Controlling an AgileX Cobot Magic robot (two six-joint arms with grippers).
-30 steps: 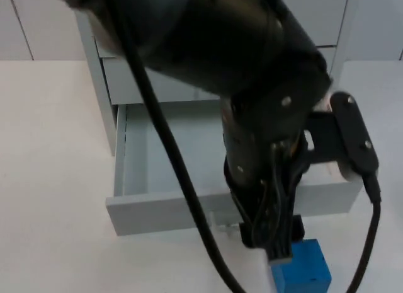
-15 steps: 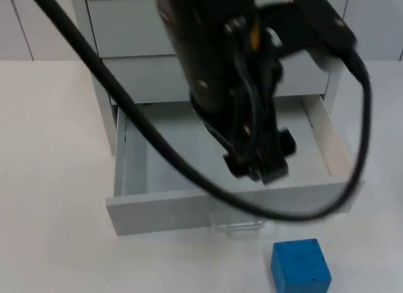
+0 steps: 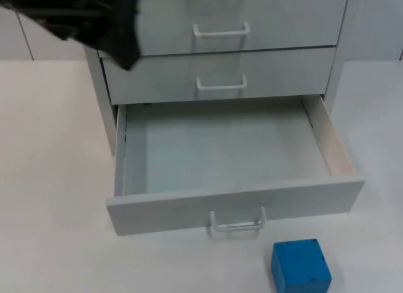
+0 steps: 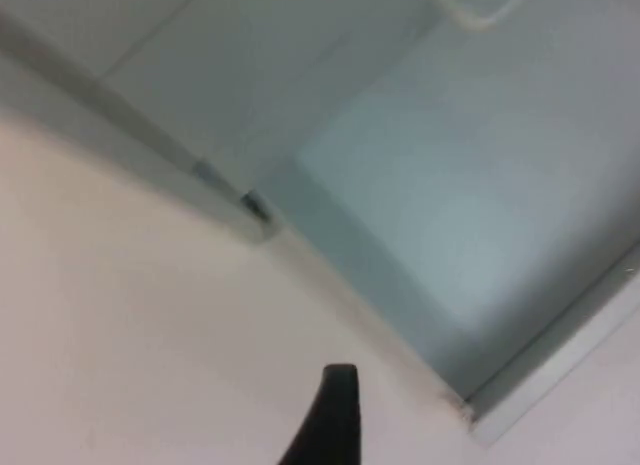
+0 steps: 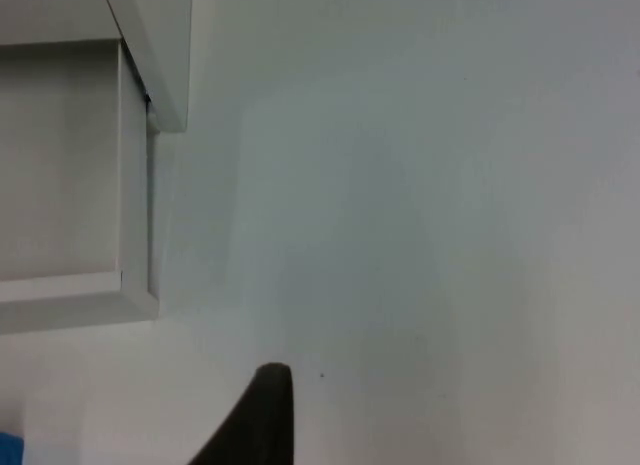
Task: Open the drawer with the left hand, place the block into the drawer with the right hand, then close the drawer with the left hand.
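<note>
Blue block on table, squarish, before open pale-grey drawer

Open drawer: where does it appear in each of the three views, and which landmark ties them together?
Top view: open drawer at the middle, pulled out of the cabinet, behind the blue block.
Left wrist view: its left wall and bare floor, beside the table top.
Right wrist view: its front right corner.
Shared landmark: the drawer's front panel.

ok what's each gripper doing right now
Left gripper: beside the open drawer, state cannot be told.
Right gripper: over the table, state cannot be told.
</note>
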